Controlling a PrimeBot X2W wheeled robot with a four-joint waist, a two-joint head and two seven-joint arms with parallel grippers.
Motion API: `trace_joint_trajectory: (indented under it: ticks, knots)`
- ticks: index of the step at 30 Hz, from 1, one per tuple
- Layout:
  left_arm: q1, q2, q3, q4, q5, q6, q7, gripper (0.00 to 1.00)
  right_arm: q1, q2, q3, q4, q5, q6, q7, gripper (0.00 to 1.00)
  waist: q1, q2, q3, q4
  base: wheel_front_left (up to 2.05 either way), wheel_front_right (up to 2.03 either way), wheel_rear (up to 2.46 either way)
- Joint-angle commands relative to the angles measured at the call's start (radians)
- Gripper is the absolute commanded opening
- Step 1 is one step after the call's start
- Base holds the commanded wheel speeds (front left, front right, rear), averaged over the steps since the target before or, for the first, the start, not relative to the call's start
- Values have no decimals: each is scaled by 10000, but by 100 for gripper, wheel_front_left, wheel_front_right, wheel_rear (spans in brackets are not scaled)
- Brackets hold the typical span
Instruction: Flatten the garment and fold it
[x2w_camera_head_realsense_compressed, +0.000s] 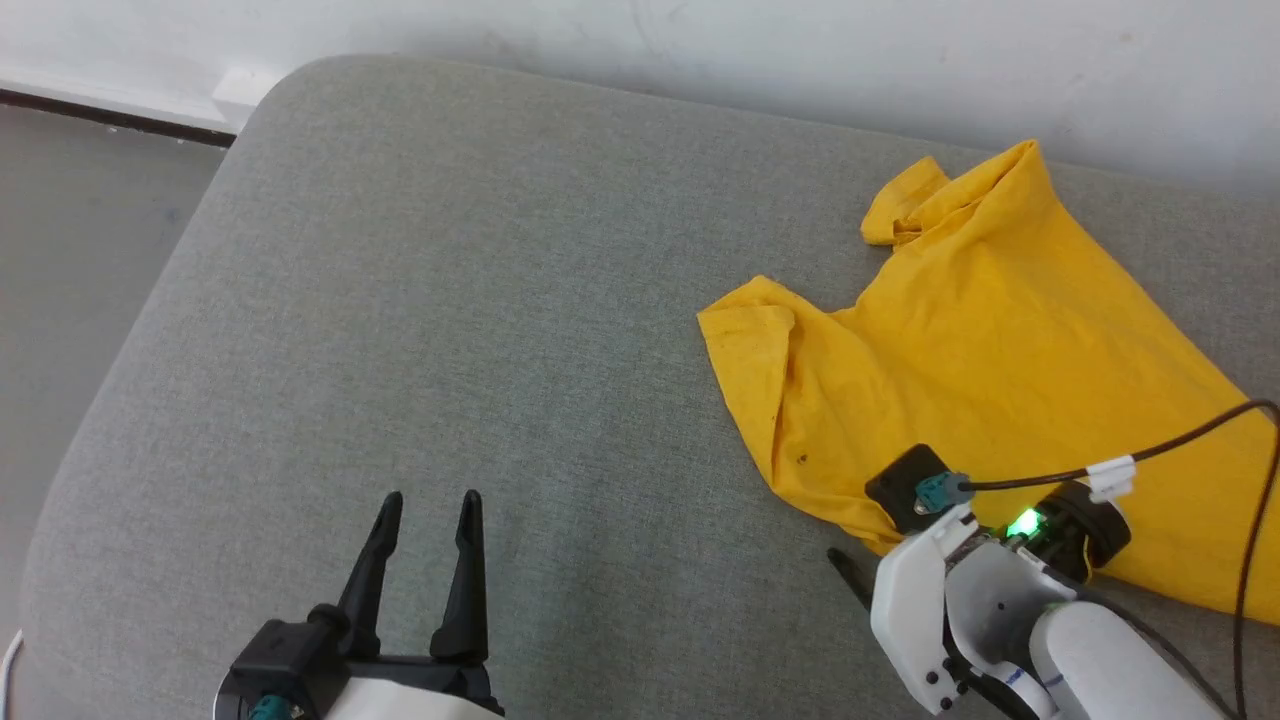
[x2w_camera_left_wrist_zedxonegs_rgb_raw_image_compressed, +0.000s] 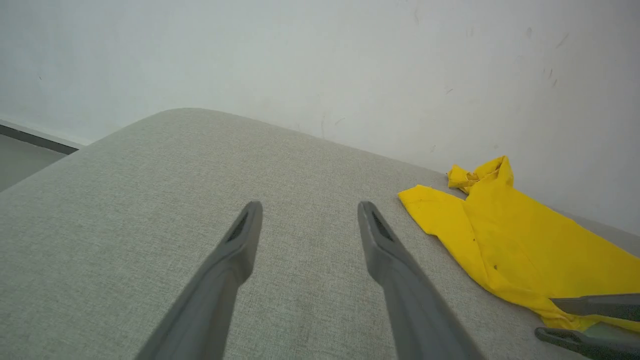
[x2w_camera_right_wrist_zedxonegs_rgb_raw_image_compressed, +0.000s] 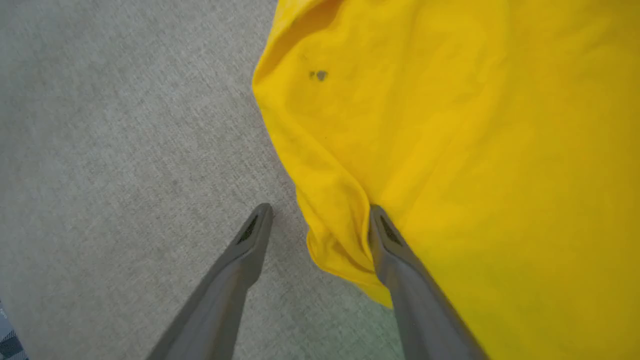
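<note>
The garment (x2w_camera_head_realsense_compressed: 1000, 340) is a bright yellow T-shirt lying plain side up on the right of a grey cushioned surface (x2w_camera_head_realsense_compressed: 450, 300), with one sleeve bunched near the wall. My right gripper (x2w_camera_right_wrist_zedxonegs_rgb_raw_image_compressed: 320, 212) points down at the shirt's near left edge and is open. One finger (x2w_camera_right_wrist_zedxonegs_rgb_raw_image_compressed: 250, 240) rests over bare cushion and the other presses on the yellow cloth (x2w_camera_right_wrist_zedxonegs_rgb_raw_image_compressed: 475, 150), with the hem between them. The left wrist view shows the garment (x2w_camera_left_wrist_zedxonegs_rgb_raw_image_compressed: 525, 245) with the right gripper (x2w_camera_left_wrist_zedxonegs_rgb_raw_image_compressed: 545, 317) at its near corner. My left gripper (x2w_camera_head_realsense_compressed: 430, 505) hovers open over bare cushion, well left of the shirt.
A white wall (x2w_camera_head_realsense_compressed: 800, 60) runs behind the cushion. The cushion's rounded left edge drops to a grey floor (x2w_camera_head_realsense_compressed: 70, 250). A black cable (x2w_camera_head_realsense_compressed: 1180, 445) loops from my right wrist (x2w_camera_head_realsense_compressed: 940, 600) over the shirt. Bare grey fabric spreads left of the garment.
</note>
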Motion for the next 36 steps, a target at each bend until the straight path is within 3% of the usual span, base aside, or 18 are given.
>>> trace_joint_trajectory:
  ticks: [1,2,5,9,12,15,18,19,20,21,22,25,30,36]
  knots:
    - [-181,-47,11,21,-39,-75,-66,100,-199,-52,112,145,32,-11,61,100,0,0,34,24,0,0,0]
    - [-207,-58,9,27,-31,-75,-72,100,-300,-109,276,321,-5,-11,109,100,0,0,46,26,0,0,0]
    - [-292,-86,-21,50,-6,-91,-86,100,-630,-164,551,693,-147,-11,-102,0,0,0,57,15,0,0,0]
    - [-333,-61,26,94,-3,-97,-99,100,-934,213,804,609,292,-11,-558,0,0,0,15,-117,0,0,0]
    - [-309,-47,3,155,-3,-118,-105,100,-1002,343,1670,110,1230,-11,-500,0,0,0,-61,-270,0,0,0]
    - [-322,-76,-69,214,-31,-155,-107,100,-970,-13,3019,-632,2417,-11,-1,0,0,0,-107,-383,0,0,0]
    - [-349,-101,-166,296,-53,-195,-106,100,-925,-895,4298,-1281,3739,-11,1011,0,0,0,-122,-481,0,0,0]
    - [-355,-106,-193,321,-62,-206,-102,100,-856,-1214,4407,-1315,3995,-11,1481,14,0,0,-124,-518,0,0,0]
    - [-362,-110,-216,341,-67,-210,-100,100,-799,-1479,4442,-1391,4171,-11,1863,46,0,0,-121,-550,0,0,0]
    - [-368,-114,-231,353,-76,-212,-100,100,-763,-1613,4314,-1529,4274,-11,1934,96,0,0,-115,-582,0,0,0]
    - [-375,-115,-237,359,-86,-212,-100,100,-726,-1661,4063,-1642,4257,-11,1783,100,0,0,-106,-611,0,0,0]
    - [-389,-77,-228,384,-105,-207,-99,100,-460,-1618,3338,-1862,4185,-11,1325,100,0,0,-120,-682,0,0,0]
    - [-362,-14,-243,402,-73,-142,-61,100,195,-699,1297,-2421,3902,-11,-359,100,0,0,-231,-808,0,0,0]
    - [-238,74,-263,283,-3,-39,-25,100,1397,1048,-2201,-2834,1489,-11,-3111,100,0,0,-448,-1000,0,0,0]
